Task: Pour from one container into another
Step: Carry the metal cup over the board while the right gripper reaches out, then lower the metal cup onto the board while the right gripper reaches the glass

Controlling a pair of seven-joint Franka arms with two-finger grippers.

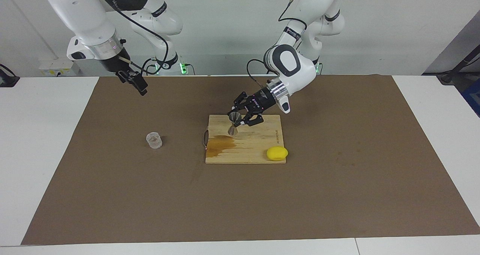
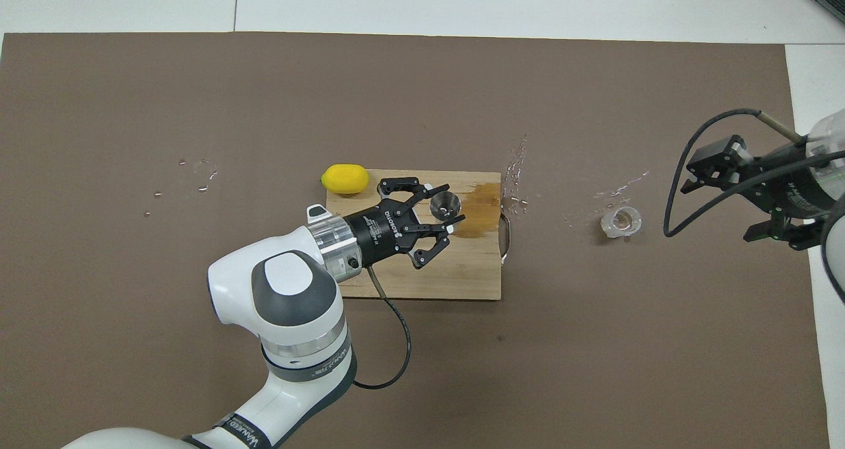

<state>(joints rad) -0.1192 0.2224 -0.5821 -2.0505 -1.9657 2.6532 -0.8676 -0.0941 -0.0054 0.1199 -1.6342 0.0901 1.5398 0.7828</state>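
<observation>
Jigger (image 1: pixel 233 123) waist hidden within left end effector (image 1: pixel 237 122)

This is a robotics lab rather than a kitchen. Two white robot arms (image 1: pixel 290 62) are mounted at the edge of a white tabletop (image 1: pixel 45 108) under a brown mat (image 1: pixel 240 195), against a bare wall, with cables and green indicator lights (image 1: pixel 182 68) at their bases.

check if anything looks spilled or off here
Yes: a brown wet stain marks the cutting board, and clear droplets lie scattered on the brown mat between the board and the glass cup.
</observation>
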